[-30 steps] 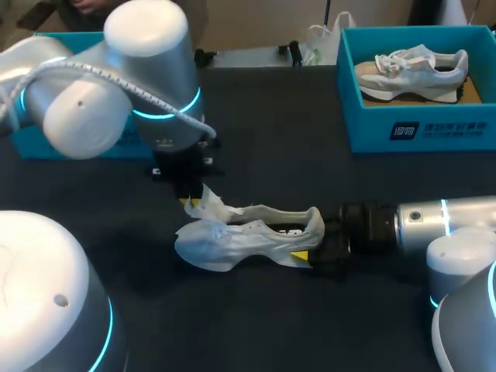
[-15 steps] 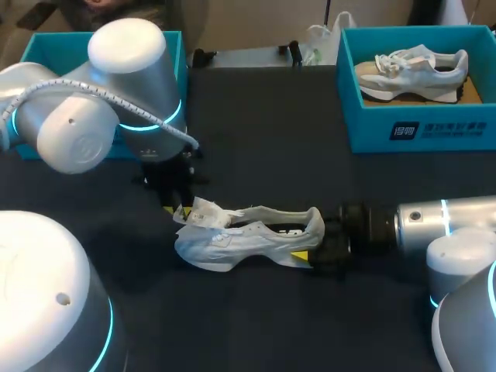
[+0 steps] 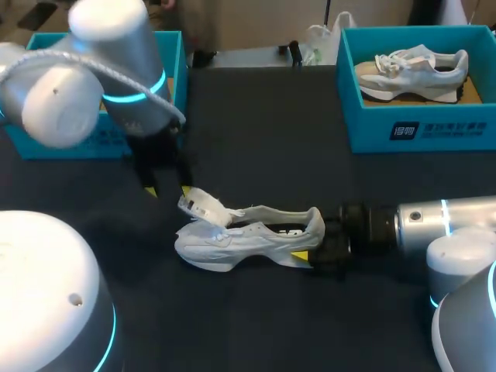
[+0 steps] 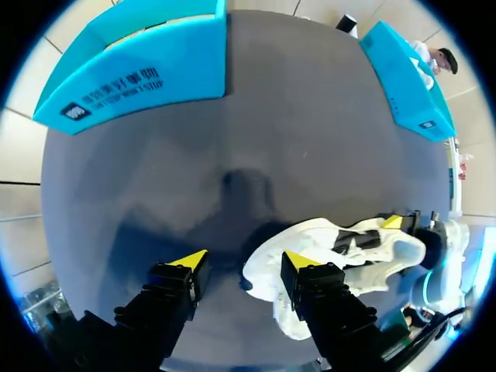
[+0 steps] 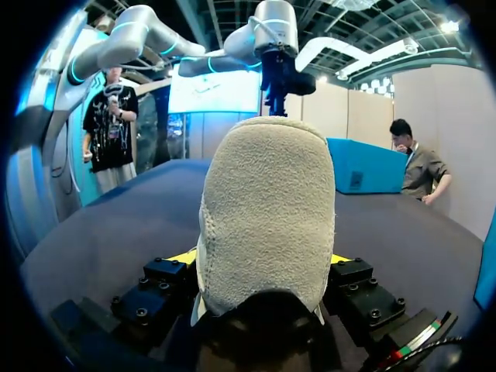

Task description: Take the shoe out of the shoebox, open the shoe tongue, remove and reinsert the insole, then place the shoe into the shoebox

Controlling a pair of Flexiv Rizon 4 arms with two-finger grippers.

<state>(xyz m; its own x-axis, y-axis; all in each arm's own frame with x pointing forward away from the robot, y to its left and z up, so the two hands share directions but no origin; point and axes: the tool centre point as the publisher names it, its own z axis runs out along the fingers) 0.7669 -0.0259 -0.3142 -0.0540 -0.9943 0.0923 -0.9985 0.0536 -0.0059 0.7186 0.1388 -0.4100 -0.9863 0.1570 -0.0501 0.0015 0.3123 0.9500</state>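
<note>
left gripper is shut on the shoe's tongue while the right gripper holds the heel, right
Not quite. The left gripper is open and grips nothing; the shoe lies just beside one of its fingers, as the left wrist view shows. The right gripper does hold the heel.

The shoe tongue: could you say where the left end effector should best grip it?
Probably the tongue's raised free end, from above at the toe side: it sticks up clear of the shoe, whose heel the right end effector holds.
</note>
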